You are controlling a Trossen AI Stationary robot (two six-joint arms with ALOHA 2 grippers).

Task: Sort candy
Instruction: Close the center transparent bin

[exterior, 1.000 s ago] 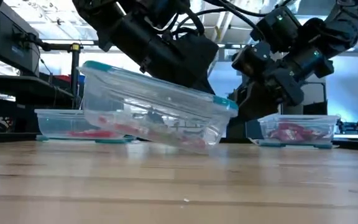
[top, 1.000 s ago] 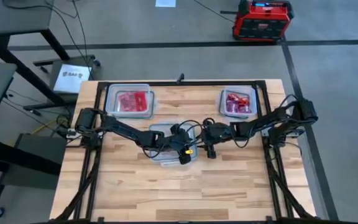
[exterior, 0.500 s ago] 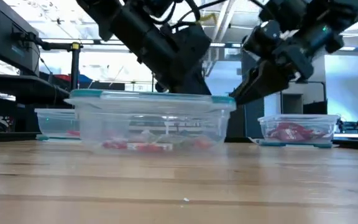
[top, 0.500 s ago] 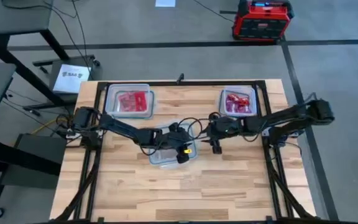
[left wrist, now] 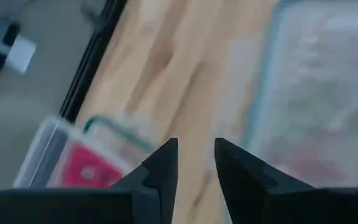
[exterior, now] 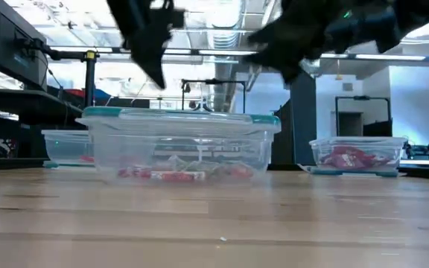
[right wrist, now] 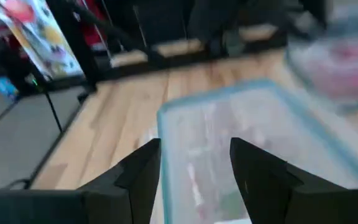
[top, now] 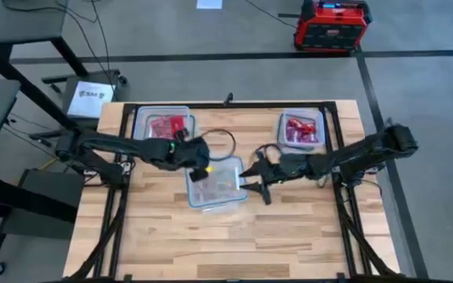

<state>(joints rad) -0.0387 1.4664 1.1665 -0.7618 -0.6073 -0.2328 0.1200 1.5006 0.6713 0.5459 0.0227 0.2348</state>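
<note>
Centre tub [top: 217,182] sits flat on the counter [top: 289,236], mixed candy [exterior: 177,175] on its floor. Right end effector [top: 252,176] is at the tub's near edge, fingers [right wrist: 263,180] spread, nothing held. Left end effector [top: 200,167] is at the tub's far corner, fingers [left wrist: 160,171] only slightly parted, empty, with the red-candy tub [top: 163,127] just beyond it. Third tub [top: 301,130] with red pieces lies behind my right end effector, well apart.

Step, as I read it: handle the centre tub itself, no piece picked yet. I'd drop the right end effector straight down clear of the rim, straddle a single wrapper and close slowly. The flat packets overlap, so double picks are a risk later.

Versus a second ago: the tub was tilted up with the left arm over it; now it's level and the left arm has pulled back toward its side.
</note>
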